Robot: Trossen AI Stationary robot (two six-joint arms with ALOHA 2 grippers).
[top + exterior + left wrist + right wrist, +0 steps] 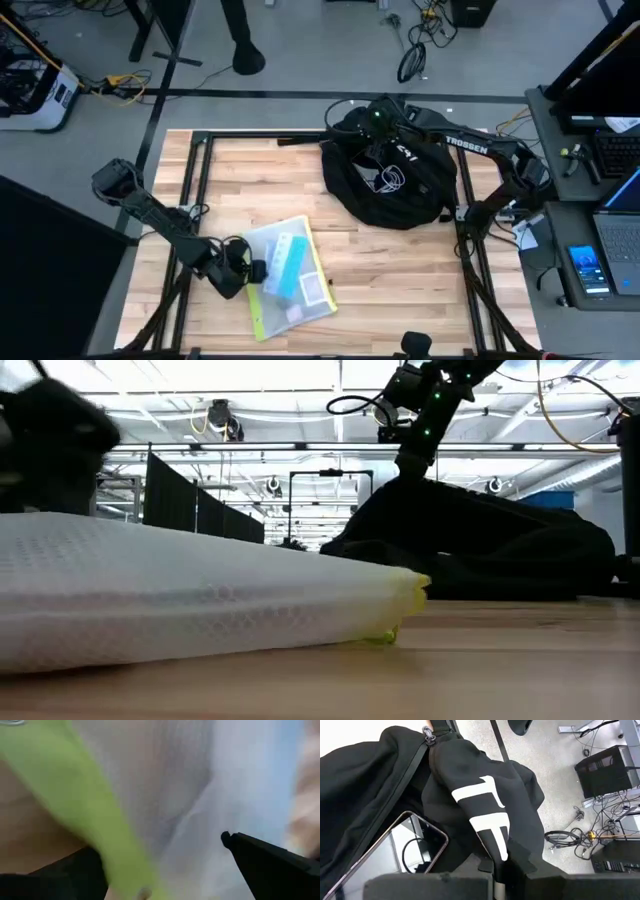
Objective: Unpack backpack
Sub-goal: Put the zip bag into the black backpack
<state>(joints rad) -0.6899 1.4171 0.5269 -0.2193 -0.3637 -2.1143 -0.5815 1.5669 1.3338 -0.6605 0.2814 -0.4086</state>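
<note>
We see the right gripper (502,870) closed, pinching the backpack (390,180), whose long axis crosses the table; left gripper (250,272) open astride the mesh pouch (290,275).

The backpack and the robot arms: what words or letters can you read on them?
"TROSSEN": white, on the right arm, high view.
"T" above "E": big white letters on the backpack, right wrist view.
White logo and letters on the backpack, high view: too small to read.
Mesh pouch: no readable text.
</note>
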